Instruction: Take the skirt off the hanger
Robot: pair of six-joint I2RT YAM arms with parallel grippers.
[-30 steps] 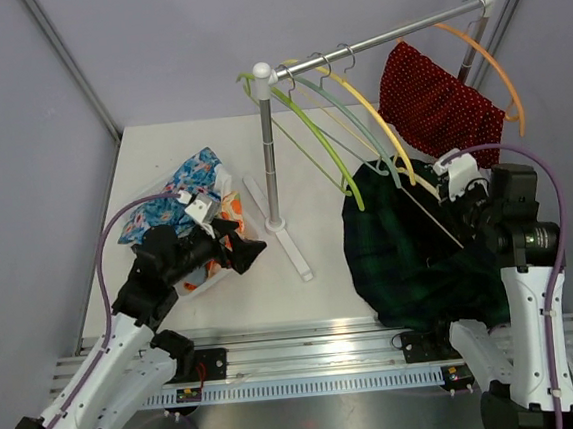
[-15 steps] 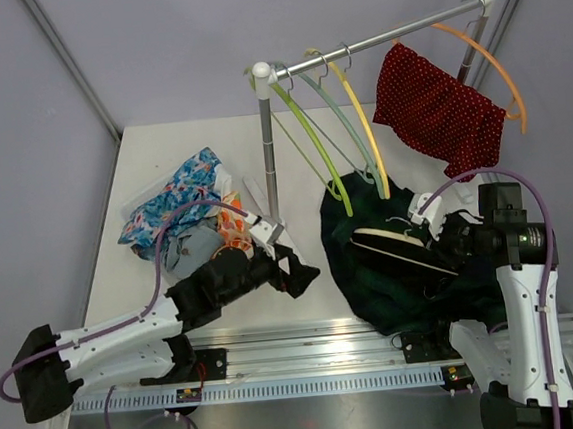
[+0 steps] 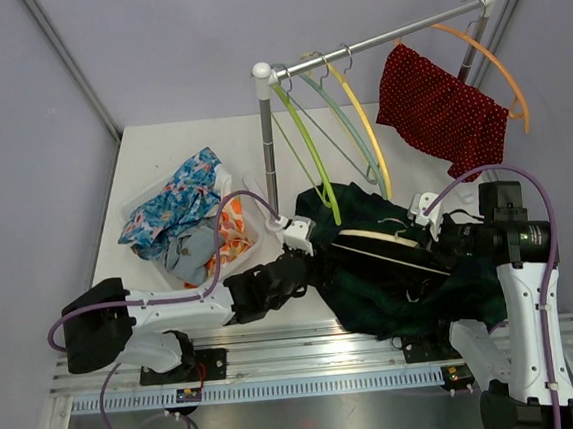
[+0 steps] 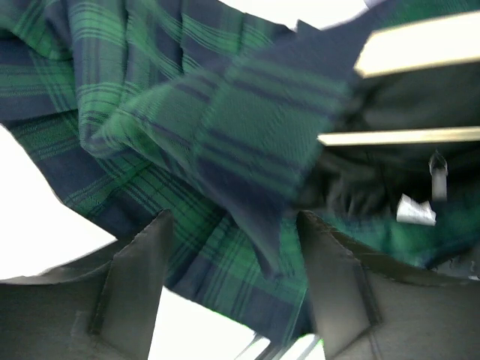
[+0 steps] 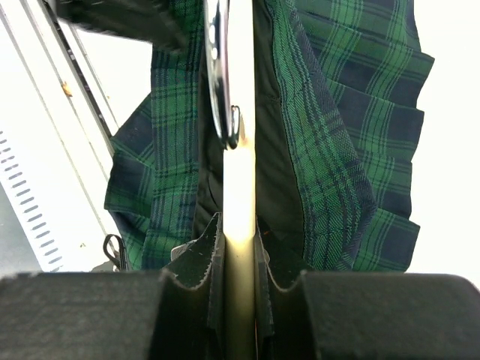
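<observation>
The skirt, a dark green and navy plaid, lies crumpled on the surface at the right of centre, just in front of the clothes rack. A cream hanger lies across its top, the plaid fabric hanging on both sides of the bar in the right wrist view. The right tool is clamped narrow on that cream bar, with the hanger's metal hook visible on the bar further along. From above, it sits at the right end of the hanger. The left tool is spread wide at the skirt's left edge, and a loose fold of plaid lies between and just ahead of its fingers; whether they touch the cloth cannot be told. From above, it is right at the left edge of the skirt. On the rail behind hang a green hanger, a pale grey-green one, a yellow one, and an orange hanger carrying a red dotted garment. A heap of colourful clothes lies well to the left.
</observation>
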